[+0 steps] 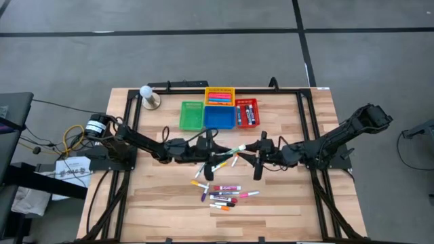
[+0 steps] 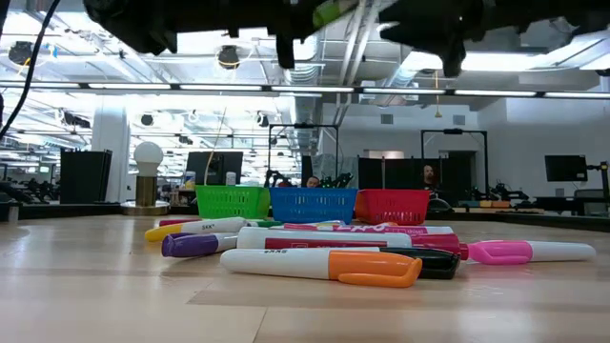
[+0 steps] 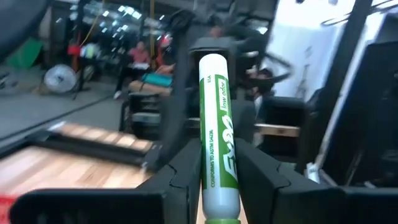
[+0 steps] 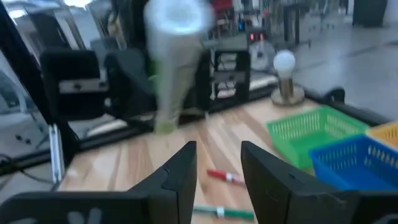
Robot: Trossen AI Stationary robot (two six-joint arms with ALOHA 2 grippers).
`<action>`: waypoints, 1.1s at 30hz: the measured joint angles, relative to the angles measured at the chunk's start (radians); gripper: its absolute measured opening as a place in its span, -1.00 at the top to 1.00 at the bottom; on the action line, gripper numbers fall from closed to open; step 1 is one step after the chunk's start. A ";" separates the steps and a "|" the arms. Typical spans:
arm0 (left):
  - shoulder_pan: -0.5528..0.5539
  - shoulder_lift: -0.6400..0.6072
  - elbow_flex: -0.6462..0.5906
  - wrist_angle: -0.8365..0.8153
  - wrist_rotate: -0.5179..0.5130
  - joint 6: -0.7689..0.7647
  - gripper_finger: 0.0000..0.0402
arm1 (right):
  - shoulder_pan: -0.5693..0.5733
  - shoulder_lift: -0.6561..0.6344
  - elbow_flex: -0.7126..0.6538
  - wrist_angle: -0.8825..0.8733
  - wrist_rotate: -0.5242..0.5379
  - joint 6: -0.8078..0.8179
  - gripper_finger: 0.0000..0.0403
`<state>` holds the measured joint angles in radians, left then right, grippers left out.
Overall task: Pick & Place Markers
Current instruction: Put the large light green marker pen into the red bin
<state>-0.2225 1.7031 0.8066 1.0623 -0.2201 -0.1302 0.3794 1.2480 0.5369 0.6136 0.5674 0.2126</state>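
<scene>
Green marker held aloft, others seemingly loosely heaped

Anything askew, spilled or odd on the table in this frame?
Nothing damaged. Loose markers lie scattered at mixed angles on the wooden table, outside the baskets. The left gripper holds a green marker up in the air, facing the right gripper.
</scene>
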 joint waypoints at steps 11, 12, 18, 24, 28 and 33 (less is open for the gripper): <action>-0.021 0.000 0.000 0.031 -0.006 0.022 0.57 | -0.003 0.000 0.000 0.186 -0.211 -0.168 0.44; -0.021 0.000 0.000 0.031 -0.009 0.022 0.57 | -0.008 0.000 0.000 0.187 -0.209 -0.169 0.44; -0.021 0.000 0.000 0.031 -0.011 0.022 0.57 | -0.054 0.000 0.000 0.186 -0.230 -0.169 0.43; -0.021 0.000 0.000 0.030 -0.013 0.021 0.57 | -0.080 0.000 0.000 0.188 -0.236 -0.187 0.25; -0.019 0.000 0.000 0.026 -0.012 0.021 0.57 | -0.085 0.001 0.000 0.225 -0.275 -0.195 0.08; -0.018 0.000 0.000 0.022 -0.012 0.021 0.57 | -0.088 0.001 0.000 0.257 -0.307 -0.222 -0.06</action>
<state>-0.2401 1.7031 0.8066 1.0846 -0.2317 -0.1089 0.2915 1.2488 0.5369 0.8702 0.2604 -0.0093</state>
